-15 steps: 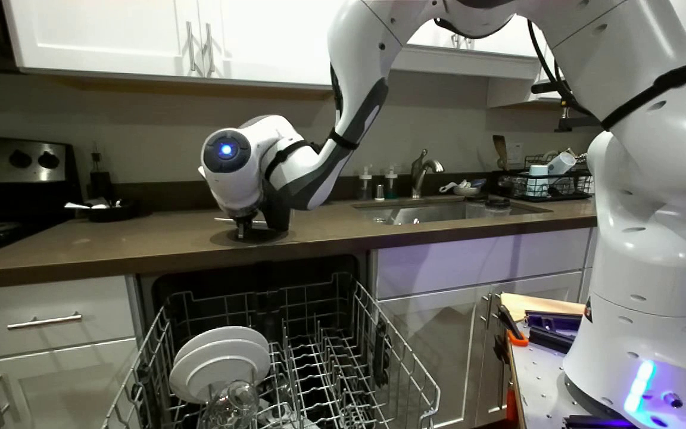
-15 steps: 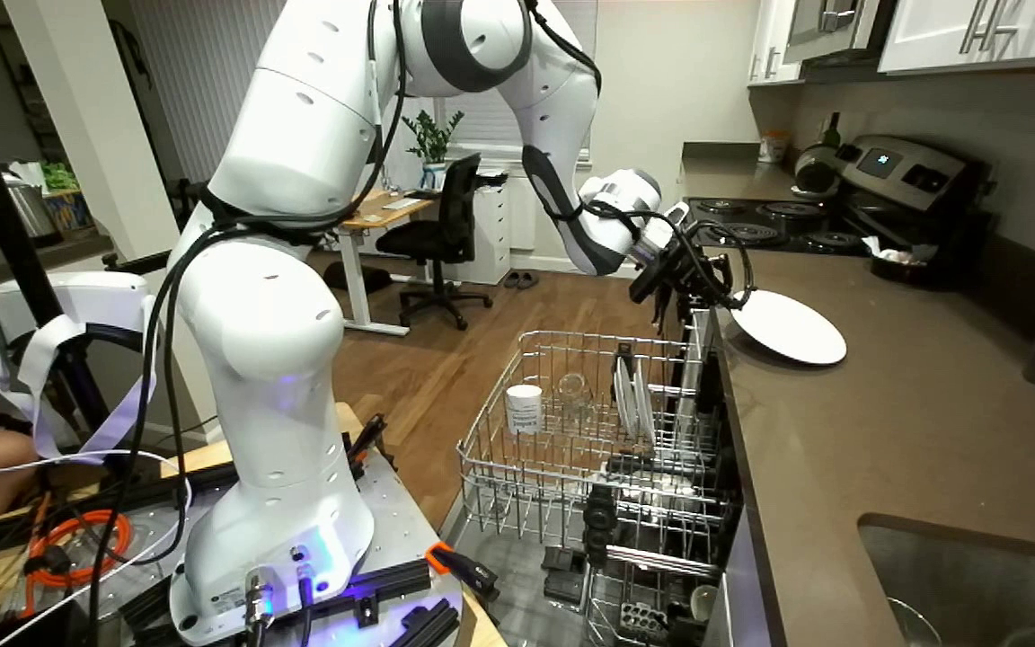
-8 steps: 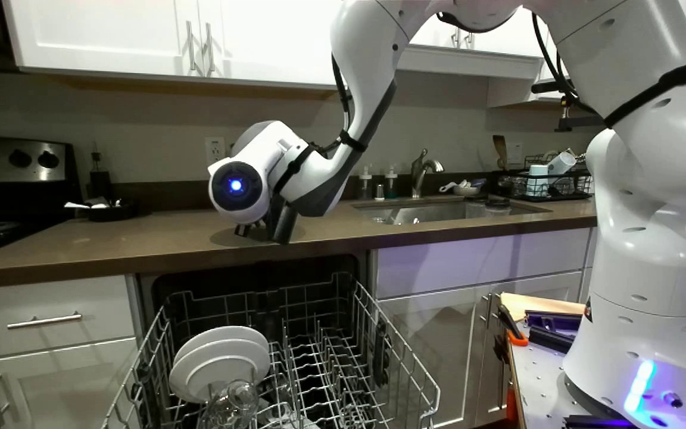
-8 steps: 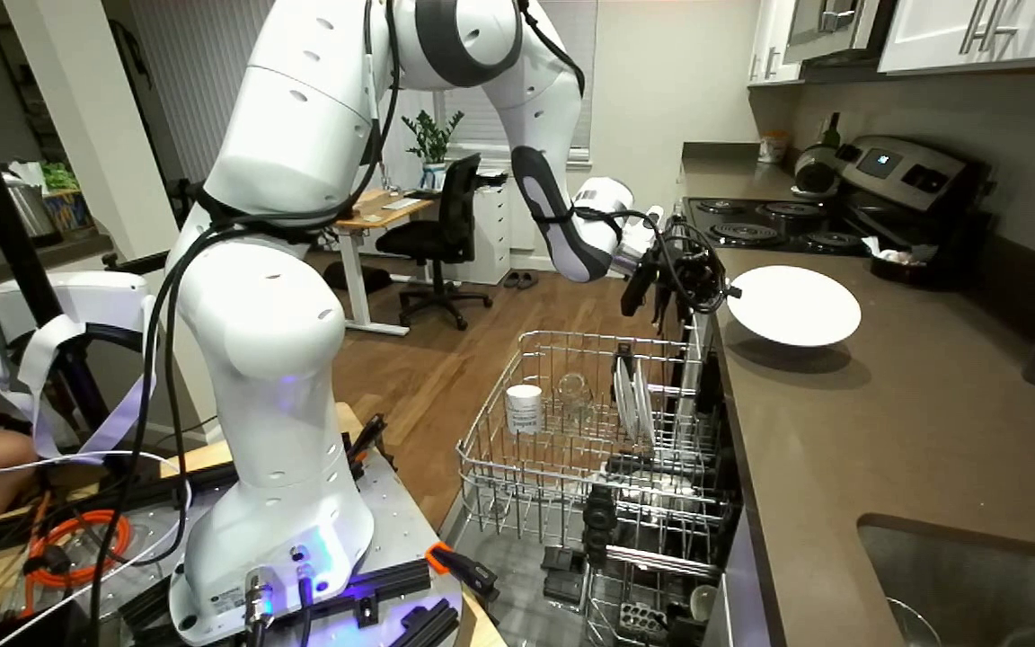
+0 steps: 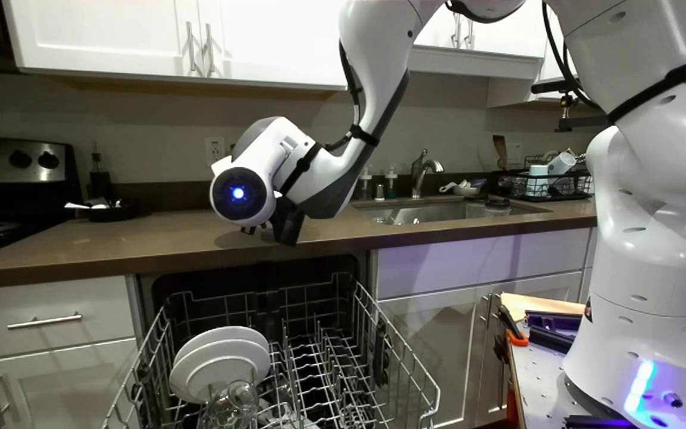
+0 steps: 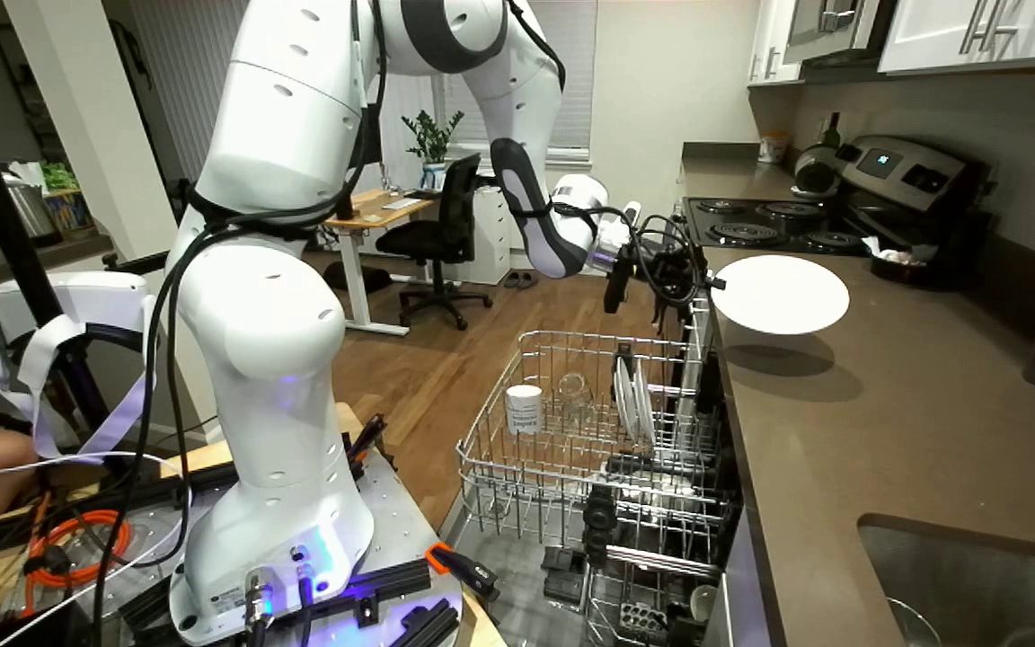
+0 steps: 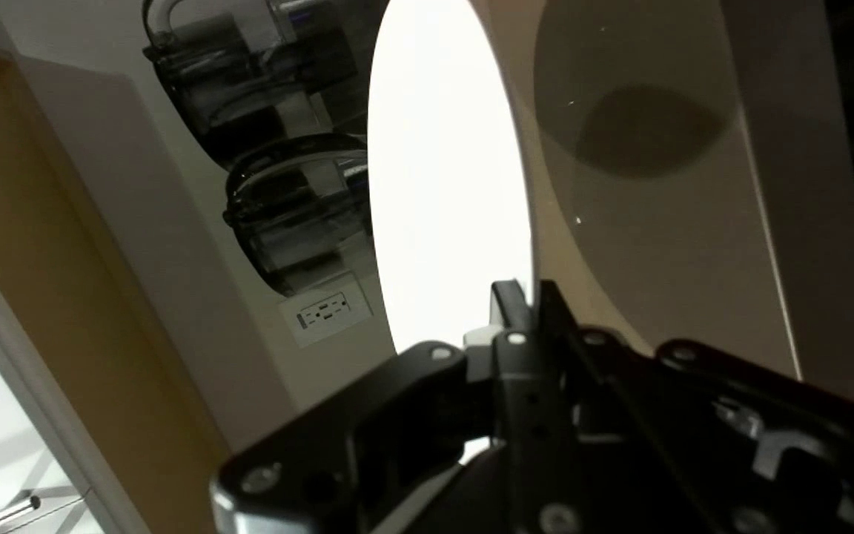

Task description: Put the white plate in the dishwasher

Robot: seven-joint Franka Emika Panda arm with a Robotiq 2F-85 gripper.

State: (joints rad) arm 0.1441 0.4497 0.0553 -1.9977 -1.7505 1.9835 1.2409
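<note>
White plate (image 6: 782, 295) pinched at the rim, held up off the counter

Gripper (image 7: 532, 300) narrow, fingers closed together on the plate's edge. Wrist view gives the hold plainly: plate nearly side-on, bleached to flat white by the light. In an exterior view it hangs over the brown counter (image 6: 886, 431), near the front edge, its shadow (image 6: 782, 357) on the surface beneath. Exact tilt hard to judge. Arm (image 6: 257, 332) reaches across high; in an exterior view its wrist (image 5: 239, 193) masks most or all of the plate.

Dishwasher (image 5: 212, 277) open below the counter, wire rack (image 5: 328, 357) drawn out. Plate is above and outside it. Rack load: white dishes (image 5: 221, 363) leaning together at one side, clear glass (image 5: 237, 398) just in front of them, white cup (image 6: 524, 409) with dark print.

Stove (image 6: 747, 232) lies beyond the plate, sink (image 6: 967, 553) nearer that camera. Wrist view also takes in a wall outlet (image 7: 325, 308) and dark handled shapes (image 7: 301, 215), too dim to name.
</note>
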